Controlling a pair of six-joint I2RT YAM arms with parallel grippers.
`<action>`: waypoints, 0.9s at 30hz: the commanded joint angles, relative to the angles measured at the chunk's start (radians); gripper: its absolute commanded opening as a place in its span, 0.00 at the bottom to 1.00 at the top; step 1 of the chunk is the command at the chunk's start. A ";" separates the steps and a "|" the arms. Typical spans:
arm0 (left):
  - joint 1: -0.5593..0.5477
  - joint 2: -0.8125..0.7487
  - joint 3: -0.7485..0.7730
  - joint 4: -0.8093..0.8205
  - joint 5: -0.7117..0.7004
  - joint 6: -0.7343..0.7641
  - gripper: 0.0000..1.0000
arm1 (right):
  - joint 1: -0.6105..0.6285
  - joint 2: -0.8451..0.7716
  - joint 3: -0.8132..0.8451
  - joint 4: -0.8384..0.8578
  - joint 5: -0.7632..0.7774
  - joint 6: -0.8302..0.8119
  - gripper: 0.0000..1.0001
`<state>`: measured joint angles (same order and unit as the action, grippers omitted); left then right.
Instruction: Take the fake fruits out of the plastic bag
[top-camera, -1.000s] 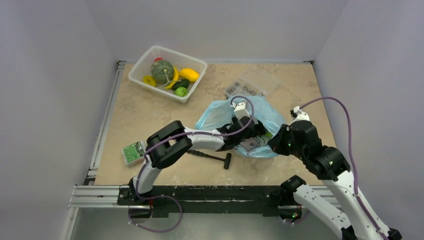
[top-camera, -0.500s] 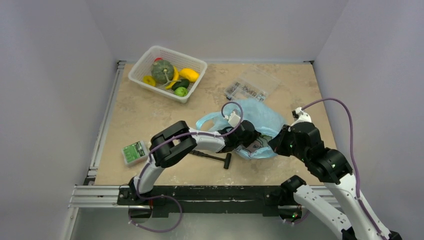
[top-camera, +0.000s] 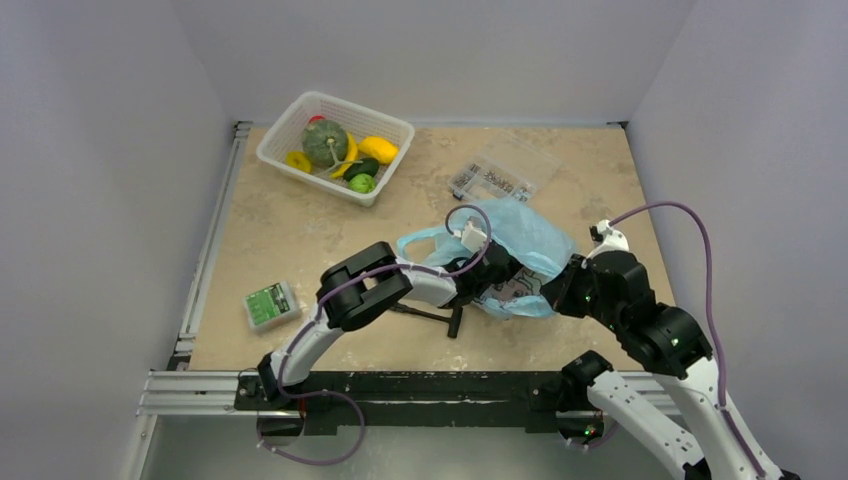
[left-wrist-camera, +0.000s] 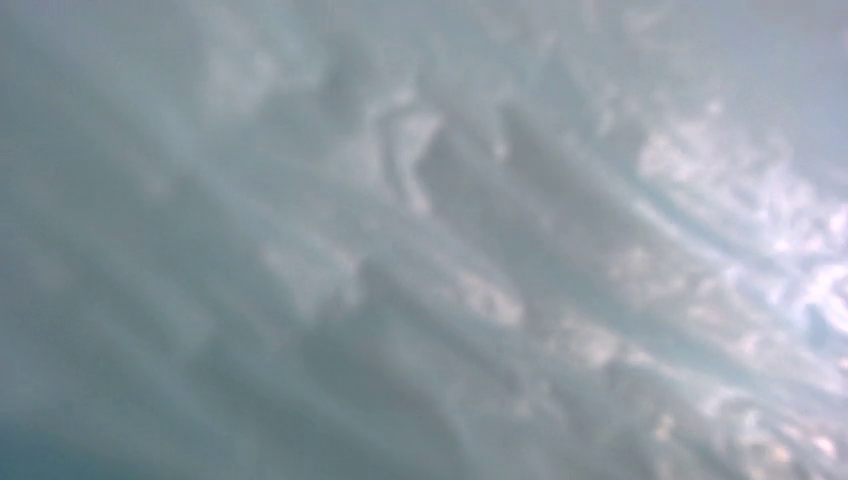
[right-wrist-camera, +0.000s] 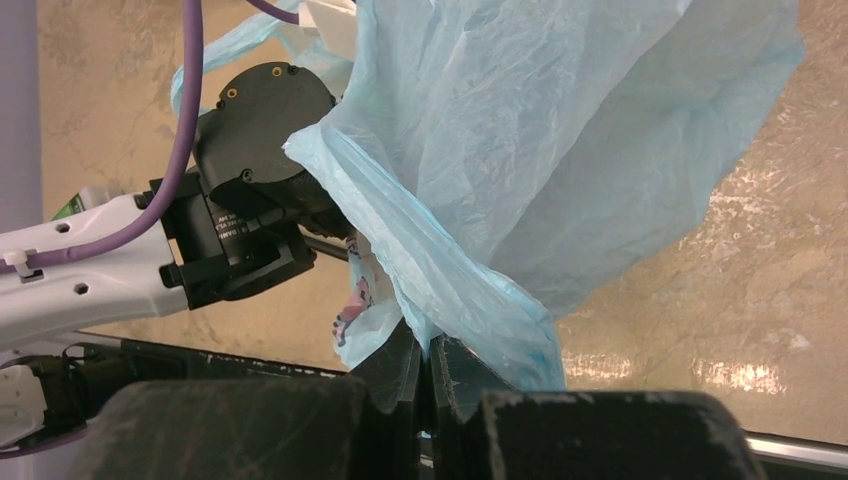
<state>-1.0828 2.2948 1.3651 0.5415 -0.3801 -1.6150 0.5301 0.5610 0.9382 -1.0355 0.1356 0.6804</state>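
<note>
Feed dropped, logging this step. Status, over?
Right gripper shut on bag edge. Left gripper inside bag, state unseen. No fruit visible in bag. Black tool lies beside bag.

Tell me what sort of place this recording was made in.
Probably a robotics lab test cell: plain walls box in a stone-patterned table, the left arm and right arm are mounted at its near edge, and a white mesh basket holds fake fruits as props.

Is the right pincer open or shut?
Shut: the right pincer clamps a fold of the plastic bag, with almost no gap showing.
</note>
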 joint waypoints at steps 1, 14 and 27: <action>0.027 -0.045 -0.038 0.092 -0.037 0.153 0.33 | 0.002 -0.022 -0.007 -0.007 0.004 -0.010 0.00; 0.079 -0.441 -0.363 0.131 0.041 0.655 0.26 | 0.002 -0.037 -0.033 -0.096 0.076 0.058 0.00; 0.080 -0.662 -0.529 0.089 0.311 0.814 0.18 | 0.002 -0.004 -0.045 -0.027 0.069 0.064 0.00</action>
<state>-1.0035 1.7180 0.8452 0.6289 -0.2195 -0.8898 0.5301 0.5312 0.8619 -1.1118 0.1810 0.7288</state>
